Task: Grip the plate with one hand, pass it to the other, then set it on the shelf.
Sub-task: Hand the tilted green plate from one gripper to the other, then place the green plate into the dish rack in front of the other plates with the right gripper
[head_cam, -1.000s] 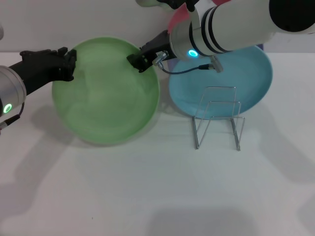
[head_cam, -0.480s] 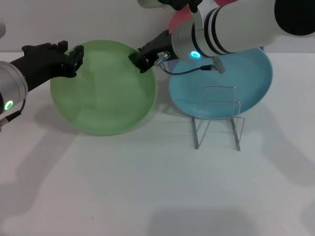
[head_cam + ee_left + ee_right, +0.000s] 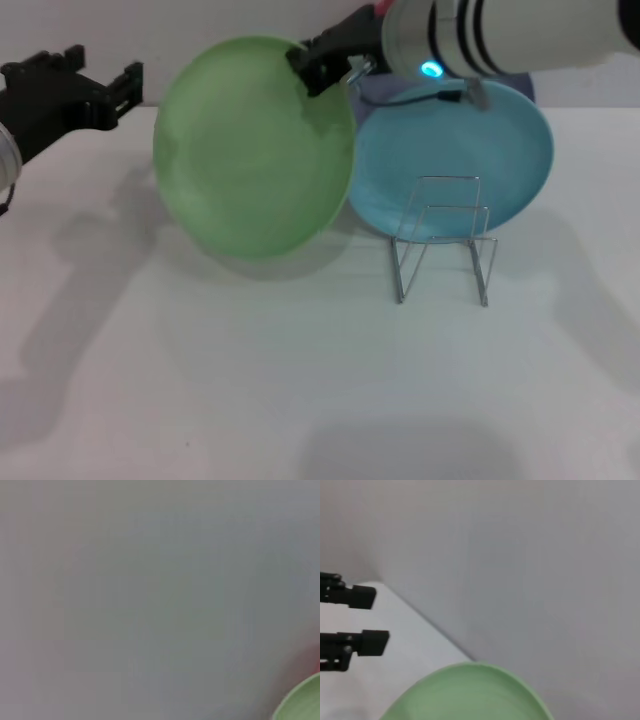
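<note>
While the right gripper [image 3: 318,68] pinches the upper rim of the light green plate [image 3: 255,148], its black fingers closed on that edge, the plate hangs tilted up off the white table [image 3: 300,380], face toward the head camera, throwing a shadow on the tabletop beneath. Right arm is white with dark bands and a cyan light, coming in from the upper right.

Left gripper [image 3: 105,85] sits well apart from the plate, off to the robot's left, fingers spread with a clear gap between them and nothing held. The right wrist view shows the same: two black fingers [image 3: 362,596] parted, empty, with the curved green rim of the plate [image 3: 470,690] nearer the camera. Left wrist view is mostly blank grey wall, only a sliver of the plate [image 3: 302,705] in one corner.

Teal-blue plate [image 3: 470,160] stands tilted up on the table at the robot's right, partly overlapped in the head view by the green plate's edge. The shelf [image 3: 443,240], a thin silver wire rack, stands upright on the table just in front of the blue plate, nothing in it, near the green plate but not touching it. A bit of pink shows behind the right arm near the top edge; can't tell what it is.
</note>
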### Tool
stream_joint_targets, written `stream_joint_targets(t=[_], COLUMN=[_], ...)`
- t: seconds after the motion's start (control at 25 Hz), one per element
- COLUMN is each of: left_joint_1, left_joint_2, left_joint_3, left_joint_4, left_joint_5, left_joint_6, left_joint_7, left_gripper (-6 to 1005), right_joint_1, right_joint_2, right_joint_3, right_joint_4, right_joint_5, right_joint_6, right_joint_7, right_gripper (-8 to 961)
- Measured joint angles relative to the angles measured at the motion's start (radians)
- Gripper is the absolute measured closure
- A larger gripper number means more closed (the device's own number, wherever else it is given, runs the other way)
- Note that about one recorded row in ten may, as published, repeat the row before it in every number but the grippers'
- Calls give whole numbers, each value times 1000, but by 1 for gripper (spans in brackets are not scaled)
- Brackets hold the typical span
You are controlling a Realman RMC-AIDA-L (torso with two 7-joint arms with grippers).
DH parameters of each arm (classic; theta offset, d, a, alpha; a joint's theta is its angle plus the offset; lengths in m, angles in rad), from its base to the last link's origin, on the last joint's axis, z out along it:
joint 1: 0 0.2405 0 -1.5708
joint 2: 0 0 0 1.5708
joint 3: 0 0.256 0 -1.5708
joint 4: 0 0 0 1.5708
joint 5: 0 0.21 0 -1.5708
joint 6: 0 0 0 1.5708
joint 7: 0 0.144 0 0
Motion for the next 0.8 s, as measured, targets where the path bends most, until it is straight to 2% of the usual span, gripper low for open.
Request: stream_joint_targets(t=[0.12, 0.28, 0.32, 0.36, 0.48, 0.52, 0.56, 0.6, 0.68, 0.72, 0.76, 0.8], left_joint_1=[19, 35, 35, 39, 43, 47, 47, 46, 44, 38, 38, 36], left_joint_2=[0, 0, 0, -1, -1, -2, -2, -2, -2, -2, -2, -2], left_joint_3=[0, 2, 2, -6, -7, 4, 4, 15, 20, 23, 23, 24], left_joint_4=[6, 14, 14, 29, 55, 79, 79, 104, 114, 136, 136, 143], left_joint_5=[3, 4, 4, 1, -2, -2, -2, -2, -2, -3, -3, -3], left_joint_6=[69, 131, 131, 156, 206, 257, 257, 300, 314, 334, 334, 339], left_joint_7=[0, 1, 1, 1, 1, 1, 1, 1, 1, -2, -2, -3], left_gripper=[407, 191, 187, 183, 172, 172, 172, 172, 172, 172, 172, 172], right_joint_1=[-40, -82, -124, -124, -211, -286, -286, -321, -413, -494, -494, -527], right_joint_2=[0, 0, 1, 1, 2, 2, 2, 2, 2, 2, 2, 2], right_joint_3=[2, 2, -4, -4, -23, -51, -51, -65, -104, -140, -140, -155], right_joint_4=[63, 121, 174, 174, 272, 338, 338, 366, 418, 446, 446, 453], right_joint_5=[-4, -5, -4, -4, 3, 24, 24, 44, 142, 262, 262, 322], right_joint_6=[0, -10, -32, -32, -80, -139, -139, -170, -257, -335, -335, -364], right_joint_7=[-15, -41, -82, -82, -151, -216, -216, -255, -397, -565, -565, -648], right_gripper=[905, 907, 907, 907, 907, 907, 907, 907, 906, 906, 906, 906])
